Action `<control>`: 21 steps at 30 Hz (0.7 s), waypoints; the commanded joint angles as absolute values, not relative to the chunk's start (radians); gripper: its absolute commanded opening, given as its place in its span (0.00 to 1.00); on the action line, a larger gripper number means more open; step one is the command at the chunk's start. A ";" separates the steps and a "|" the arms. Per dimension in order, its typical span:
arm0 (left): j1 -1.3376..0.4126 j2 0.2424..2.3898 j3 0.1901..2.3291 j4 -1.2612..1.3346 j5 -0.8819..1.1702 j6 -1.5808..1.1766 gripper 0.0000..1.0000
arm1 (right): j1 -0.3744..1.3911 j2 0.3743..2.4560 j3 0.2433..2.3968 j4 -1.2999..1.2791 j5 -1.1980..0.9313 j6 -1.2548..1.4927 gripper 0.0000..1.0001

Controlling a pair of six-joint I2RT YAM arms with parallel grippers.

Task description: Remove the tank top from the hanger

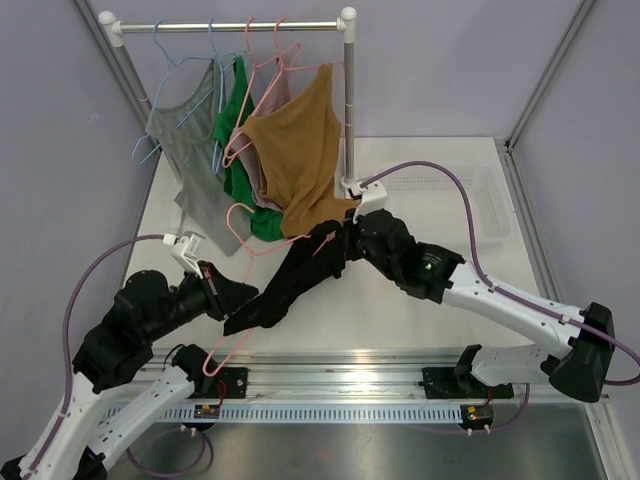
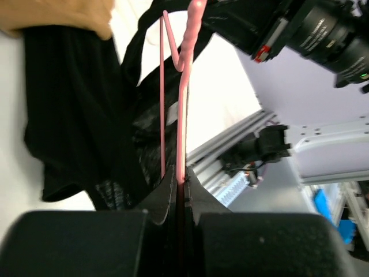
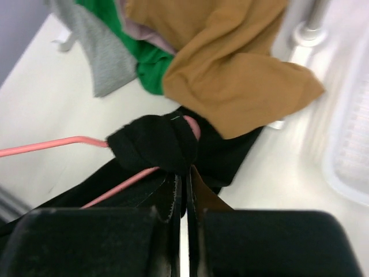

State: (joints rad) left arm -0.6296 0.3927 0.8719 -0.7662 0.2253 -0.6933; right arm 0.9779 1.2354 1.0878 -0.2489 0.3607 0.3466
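Black tank top (image 1: 285, 285) hangs on pink hanger (image 1: 240, 232), held above the desk (image 1: 380, 335) between the two arms, in front of the rack. In the top view its long axis runs diagonally, low end by the left arm, high end by the right.

Left end effector (image 2: 180, 179): fingers together, clamped on the hanger's wire, which runs straight away from it through the cloth.

Right end effector (image 3: 183, 180): fingers together, pinching a bunch of black fabric where it wraps over the hanger's far end. It is the nearer of the two to that strap end. The mustard top (image 1: 300, 150) droops just above this grip.

Judgement: the strap lies directly ahead of the right fingers, so it should slip off along the diagonal, away from the left arm's anchor.
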 commanded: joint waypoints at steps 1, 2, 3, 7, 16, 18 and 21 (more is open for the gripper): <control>-0.634 0.402 0.951 -0.857 0.181 -0.568 0.00 | 0.950 1.212 1.150 -0.297 0.549 0.301 0.00; -0.634 0.402 0.956 -0.868 0.193 -0.551 0.00 | 0.895 1.224 1.163 -0.311 0.543 0.299 0.00; -0.634 0.394 0.960 -0.873 0.207 -0.526 0.00 | 0.867 1.230 1.166 -0.319 0.535 0.298 0.00; -0.634 0.341 0.968 -0.826 0.322 -0.518 0.00 | 0.761 1.250 1.149 -0.331 0.445 0.295 0.00; -0.634 0.281 0.960 -0.470 0.428 -0.564 0.00 | 0.761 1.050 1.085 -0.279 0.016 0.368 0.00; -0.632 0.294 0.951 -0.387 0.391 -0.566 0.00 | 0.762 0.958 1.062 -0.253 -0.127 0.415 0.00; -0.634 0.365 0.939 -0.142 0.373 -0.566 0.00 | 0.764 0.862 1.060 -0.245 -0.317 0.477 0.00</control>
